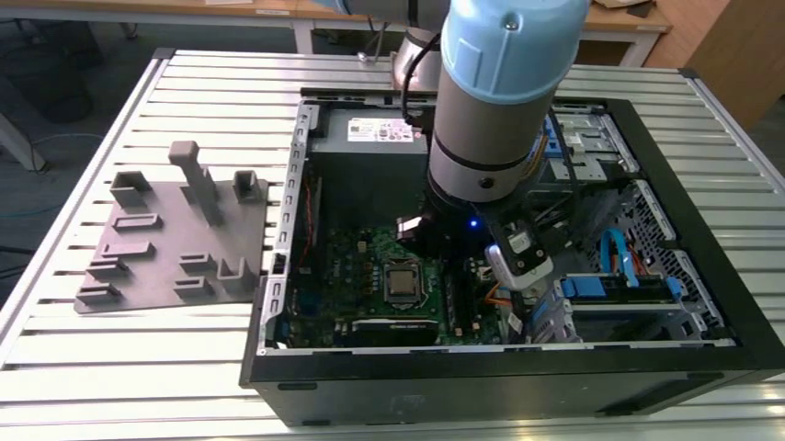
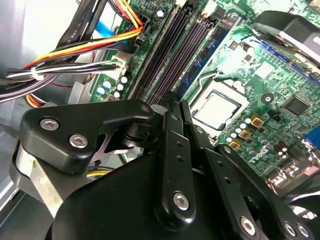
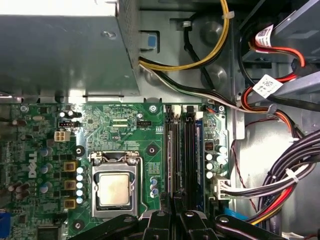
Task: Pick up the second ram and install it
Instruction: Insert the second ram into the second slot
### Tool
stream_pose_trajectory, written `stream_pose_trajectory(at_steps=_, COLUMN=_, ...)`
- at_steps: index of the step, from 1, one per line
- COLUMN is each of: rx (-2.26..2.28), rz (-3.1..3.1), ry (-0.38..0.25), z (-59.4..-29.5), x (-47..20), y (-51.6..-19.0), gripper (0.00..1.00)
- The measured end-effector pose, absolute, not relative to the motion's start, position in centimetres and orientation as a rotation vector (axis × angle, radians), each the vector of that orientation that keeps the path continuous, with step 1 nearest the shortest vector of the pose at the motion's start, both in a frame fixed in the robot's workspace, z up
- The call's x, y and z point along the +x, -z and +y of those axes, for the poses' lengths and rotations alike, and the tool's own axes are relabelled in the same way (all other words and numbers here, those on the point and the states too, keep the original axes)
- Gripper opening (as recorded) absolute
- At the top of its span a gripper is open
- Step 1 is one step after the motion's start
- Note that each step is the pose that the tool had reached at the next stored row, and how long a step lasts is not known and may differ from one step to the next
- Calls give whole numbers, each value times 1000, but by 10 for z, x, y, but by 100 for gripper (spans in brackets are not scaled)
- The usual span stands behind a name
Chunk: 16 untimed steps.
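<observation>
Arm [image 1: 497,101] is down inside the open PC case [image 1: 516,363], over the motherboard [image 1: 356,257]; gripper [image 3: 172,212] sits right above the mem slots [image 3: 181,150], beside the CPU [image 3: 114,190]; jaws look pressed together, fingers [image 2: 172,150] side by side, can't tell if anything's pinched between them. A ram [image 3: 199,150] stands seated in the slot just beside the empty ones; grey plate [image 1: 172,243] lies on the table [image 1: 73,367], close beside the case.

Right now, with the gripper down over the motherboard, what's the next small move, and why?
Probably a small, slow descent straight down, watching alignment: the gripper hangs right over the black memory slots beside the CPU, in line with them.
</observation>
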State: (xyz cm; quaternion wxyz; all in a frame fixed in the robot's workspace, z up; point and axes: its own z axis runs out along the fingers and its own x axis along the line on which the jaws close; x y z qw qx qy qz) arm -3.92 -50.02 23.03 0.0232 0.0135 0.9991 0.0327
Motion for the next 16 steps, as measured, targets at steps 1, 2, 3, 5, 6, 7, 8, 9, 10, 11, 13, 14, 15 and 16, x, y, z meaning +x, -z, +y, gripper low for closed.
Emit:
stream_pose_trajectory(at_steps=1, rx=42, rz=3093, ry=-101, z=-500, x=-39, y=-229, gripper=11)
stream_pose_trajectory(at_steps=2, rx=42, rz=3093, ry=-101, z=-500, x=-39, y=-228, gripper=11)
stream_pose_trajectory(at_steps=3, rx=42, rz=3093, ry=-101, z=-500, x=-39, y=-227, gripper=11)
stream_pose_trajectory(at_steps=5, rx=42, rz=3093, ry=-101, z=-499, x=-38, y=-226, gripper=11)
stream_pose_trajectory(at_steps=6, rx=42, rz=3093, ry=-101, z=-497, x=-37, y=-226, gripper=11)
stream_pose_trajectory(at_steps=7, rx=42, rz=3093, ry=-101, z=-495, x=-37, y=-226, gripper=11)
stream_pose_trajectory(at_steps=8, rx=42, rz=3093, ry=-101, z=-492, x=-37, y=-225, gripper=11)
stream_pose_trajectory(at_steps=9, rx=42, rz=3093, ry=-101, z=-490, x=-37, y=-225, gripper=11)
stream_pose_trajectory(at_steps=10, rx=42, rz=3093, ry=-101, z=-488, x=-37, y=-225, gripper=11)
stream_pose_trajectory(at_steps=11, rx=42, rz=3093, ry=-101, z=-488, x=-36, y=-224, gripper=11)
stream_pose_trajectory(at_steps=13, rx=42, rz=3093, ry=-102, z=-487, x=-33, y=-224, gripper=11)
stream_pose_trajectory(at_steps=14, rx=42, rz=3093, ry=-102, z=-487, x=-32, y=-224, gripper=11)
stream_pose_trajectory(at_steps=15, rx=42, rz=3093, ry=-101, z=-487, x=-31, y=-223, gripper=11)
stream_pose_trajectory(at_steps=16, rx=42, rz=3093, ry=-101, z=-487, x=-31, y=-223, gripper=11)
